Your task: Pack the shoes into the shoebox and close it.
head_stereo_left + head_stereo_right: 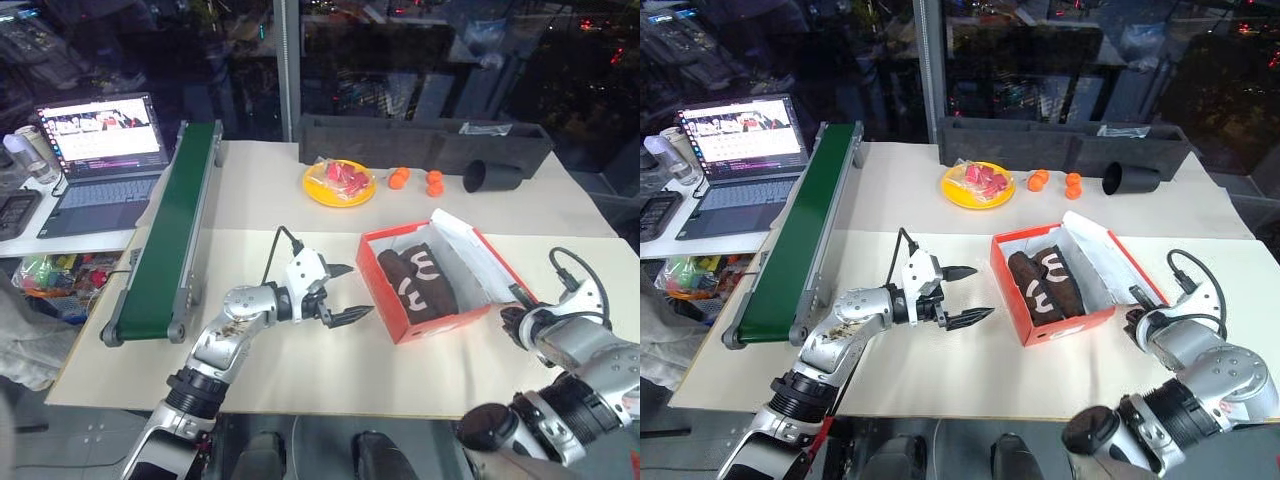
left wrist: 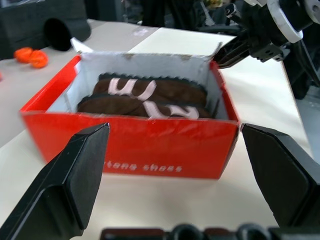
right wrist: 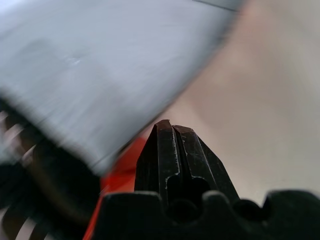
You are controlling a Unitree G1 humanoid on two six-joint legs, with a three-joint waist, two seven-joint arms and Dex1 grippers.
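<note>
Inside the shoebox (image 1: 432,318) lie both shoes (image 1: 420,280); left end effector (image 1: 340,293) wide, right end effector (image 3: 172,131) closed empty.

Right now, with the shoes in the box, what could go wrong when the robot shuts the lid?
The right end effector, shut, sits at the open lid; pushing there may slide the shoebox rather than fold the lid. The left end effector is open beside the box without touching, so nothing braces it. The shoes and white paper could catch the closing lid.
</note>
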